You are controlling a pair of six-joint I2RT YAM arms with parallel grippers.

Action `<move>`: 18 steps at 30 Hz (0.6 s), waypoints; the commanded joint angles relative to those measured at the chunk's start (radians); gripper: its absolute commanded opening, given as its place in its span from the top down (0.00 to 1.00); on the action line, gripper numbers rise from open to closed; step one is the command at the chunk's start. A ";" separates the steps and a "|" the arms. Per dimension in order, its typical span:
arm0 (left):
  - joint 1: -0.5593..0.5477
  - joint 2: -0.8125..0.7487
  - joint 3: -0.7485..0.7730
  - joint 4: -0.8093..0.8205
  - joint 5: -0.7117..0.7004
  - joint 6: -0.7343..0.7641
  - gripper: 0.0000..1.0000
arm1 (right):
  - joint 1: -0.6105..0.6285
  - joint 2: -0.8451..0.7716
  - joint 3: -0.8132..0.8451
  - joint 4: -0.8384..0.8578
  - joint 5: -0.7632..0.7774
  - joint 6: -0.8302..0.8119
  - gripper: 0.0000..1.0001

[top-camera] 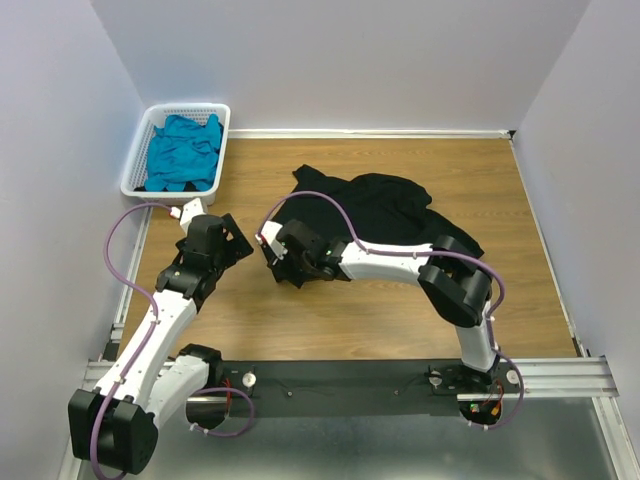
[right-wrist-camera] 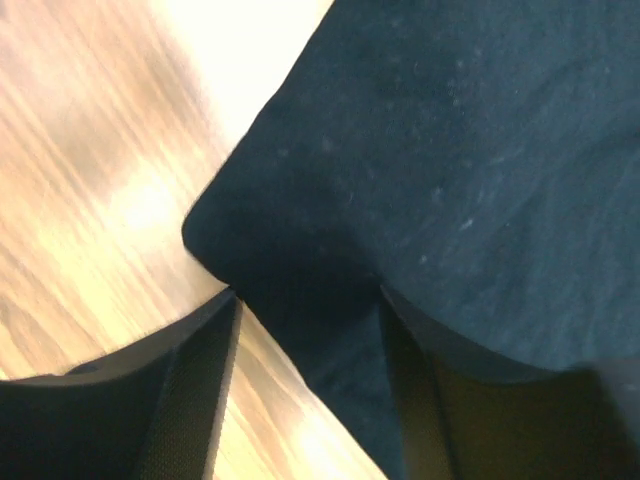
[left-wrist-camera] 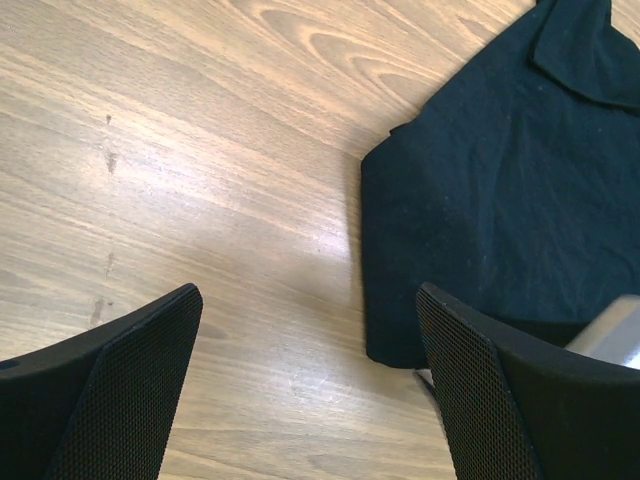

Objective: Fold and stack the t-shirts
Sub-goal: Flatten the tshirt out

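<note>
Now: first tee, corner pick-up

Top view. The large black cloth t-shirt (top-camera: 390,205) lies crumpled mid-table on the wood-grain tabletop (top-camera: 330,320). The teal-blue cloth t-shirt (top-camera: 183,152) sits bunched in the white slotted plastic basket (top-camera: 190,108) at the far left corner. I judge nothing is folded yet.

Left wrist view. My left pincer (left-wrist-camera: 305,390) has its fingers wide apart over bare wood, with the black hem just beside it.

Right wrist view (blurred). My right pincer (right-wrist-camera: 305,400) has its fingers apart, straddling a black corner, not clamped.

Next: close on that corner, take a second with the left, spread the shirt flat. In the way: my right forearm reaches over the cloth's near edge.
</note>
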 commanded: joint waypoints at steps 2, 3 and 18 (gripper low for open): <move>0.007 -0.013 0.010 -0.012 -0.031 0.006 0.04 | 0.005 0.051 0.042 0.038 0.061 -0.014 0.46; 0.007 -0.015 0.008 -0.007 -0.031 0.006 0.04 | 0.005 0.054 0.043 0.037 0.061 -0.015 0.54; 0.007 0.034 0.013 0.046 0.038 0.095 0.04 | -0.414 -0.045 0.062 0.035 -0.133 0.375 0.99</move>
